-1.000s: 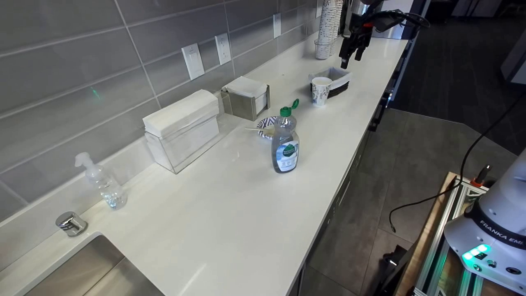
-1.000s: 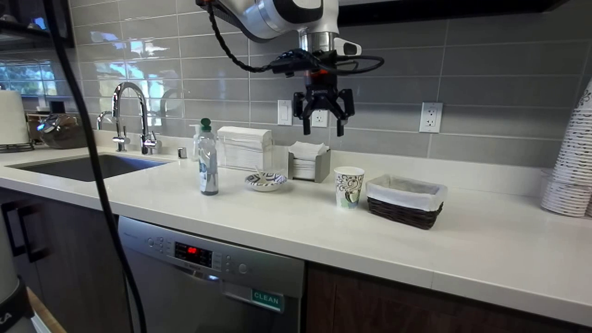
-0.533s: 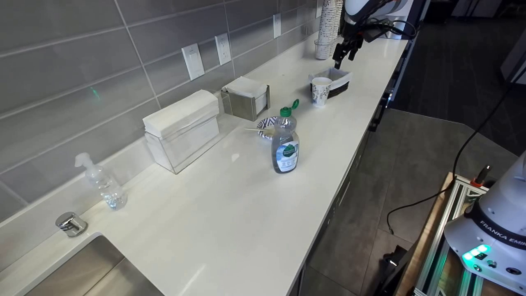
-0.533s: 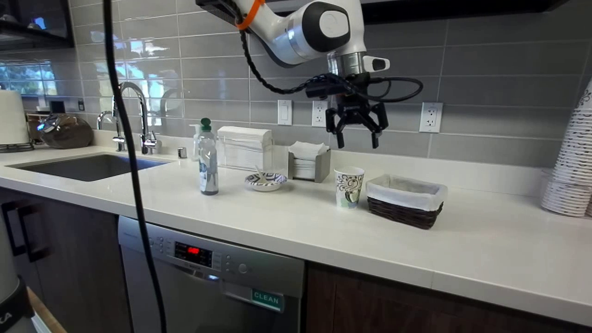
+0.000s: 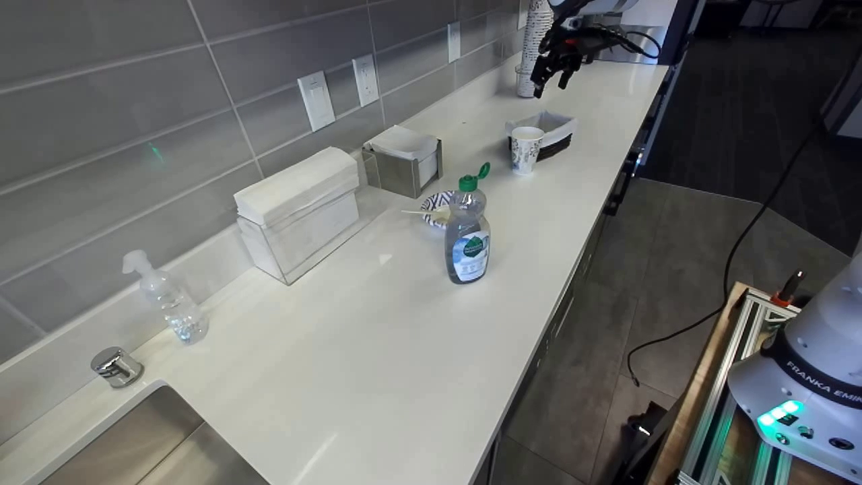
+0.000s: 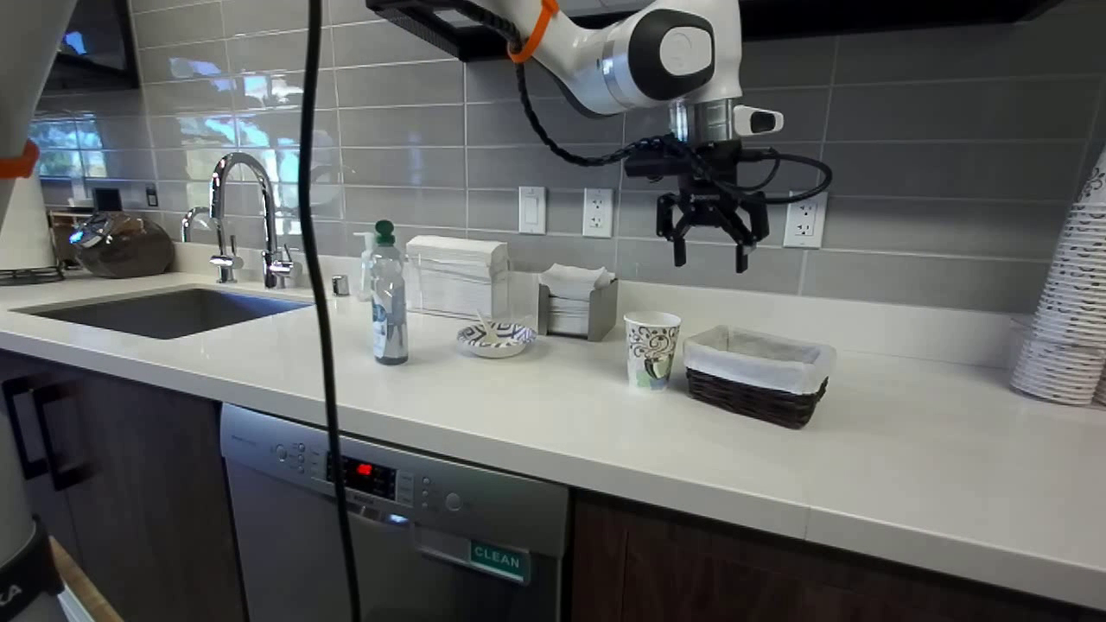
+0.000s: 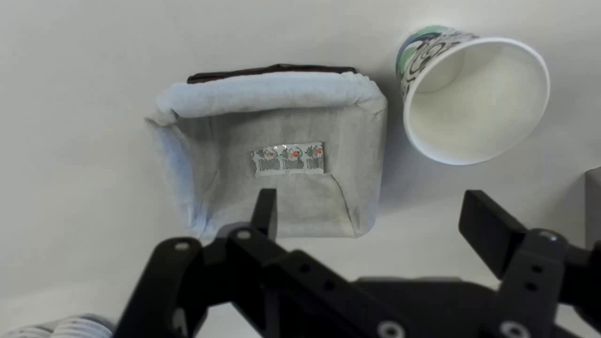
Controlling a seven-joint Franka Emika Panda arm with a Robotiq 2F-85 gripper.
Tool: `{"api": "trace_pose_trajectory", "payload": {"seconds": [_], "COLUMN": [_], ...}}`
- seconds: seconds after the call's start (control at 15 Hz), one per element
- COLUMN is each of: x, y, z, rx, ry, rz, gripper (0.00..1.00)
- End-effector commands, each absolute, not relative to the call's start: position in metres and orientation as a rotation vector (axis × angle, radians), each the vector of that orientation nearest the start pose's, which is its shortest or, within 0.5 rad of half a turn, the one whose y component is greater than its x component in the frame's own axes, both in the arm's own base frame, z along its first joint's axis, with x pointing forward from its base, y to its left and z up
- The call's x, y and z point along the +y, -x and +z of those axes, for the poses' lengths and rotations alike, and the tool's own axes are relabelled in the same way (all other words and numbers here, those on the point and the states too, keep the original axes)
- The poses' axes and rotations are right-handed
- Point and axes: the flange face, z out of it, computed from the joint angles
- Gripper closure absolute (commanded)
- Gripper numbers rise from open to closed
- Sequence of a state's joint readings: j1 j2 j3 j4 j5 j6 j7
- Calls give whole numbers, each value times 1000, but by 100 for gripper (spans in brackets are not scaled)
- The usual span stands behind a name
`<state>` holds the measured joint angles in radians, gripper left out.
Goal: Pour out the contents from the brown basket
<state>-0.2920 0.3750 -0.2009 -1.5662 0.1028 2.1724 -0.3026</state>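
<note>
The brown basket, a packet inside, sits on the surface just beside a cup, so the empty gripper, jaws spread above, should straddle the basket's side away from the cup and pinch firmly before tipping.

1. Glossy white, rounded arm with a broad black joint cover ringing a pale disc.
2. Bright orange strap wrapped around that same arm.
3. Brushed-silver metal cylinder, beside a small white knob with a black oval inset.
4. Black, braided-looking cable, plus a smoother black cable loop.
5. Black, hinge-linked, two-fingered hand, dotted with round silver-grey screws.
6. White base, circled by a black band lettered "FRANKA" (the second word is cut short), with glowing green lights.
</note>
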Motion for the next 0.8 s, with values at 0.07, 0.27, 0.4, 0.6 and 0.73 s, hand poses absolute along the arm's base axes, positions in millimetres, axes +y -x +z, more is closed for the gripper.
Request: {"api": "trace_pose_trajectory", "payload": {"seconds": [0.07, 0.27, 0.4, 0.6, 0.73], "x": [-330, -335, -330, -332, -332], "y": [-650, -662, -654, -665, -667], "z": [438, 431, 434, 430, 430], "rx": [685, 889, 822, 867, 873], "ry": [3096, 2983, 3025, 2984, 2981], "rz": [-179, -144, -168, -190, -195], "gripper": [0, 0, 0, 0, 0]}}
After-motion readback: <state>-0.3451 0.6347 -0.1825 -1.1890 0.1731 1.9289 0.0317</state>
